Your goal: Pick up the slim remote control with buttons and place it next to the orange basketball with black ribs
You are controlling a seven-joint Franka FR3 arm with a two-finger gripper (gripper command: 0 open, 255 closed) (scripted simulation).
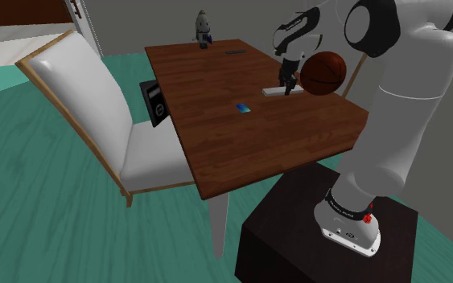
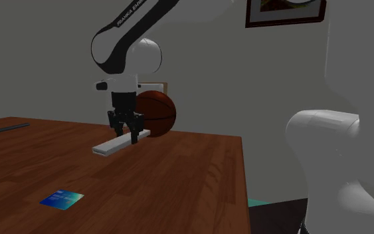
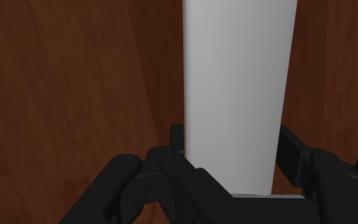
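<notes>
Brown wooden surface (image 1: 216, 137), teal floor, grey walls. Shoulder view, left to right:
- white chair (image 1: 96, 112) at the surface's left edge, with a flat black device (image 1: 155, 103) leaning on its seat.
- small grey figure (image 1: 203, 29) and a dark strip (image 1: 235, 52) at the far edge.
- blue card (image 1: 243, 108) mid-surface.
- plain white remote (image 1: 274, 92), then the gripper (image 1: 287, 87), then the dark orange basketball (image 1: 323, 73).
- black stand (image 1: 297, 217) at lower right.

Gripper is clamped on the remote: in the wrist view the fingers (image 3: 177, 137) press both long edges. Remote sits low at the surface, just beside the ball. Can't tell if it touches the wood.
</notes>
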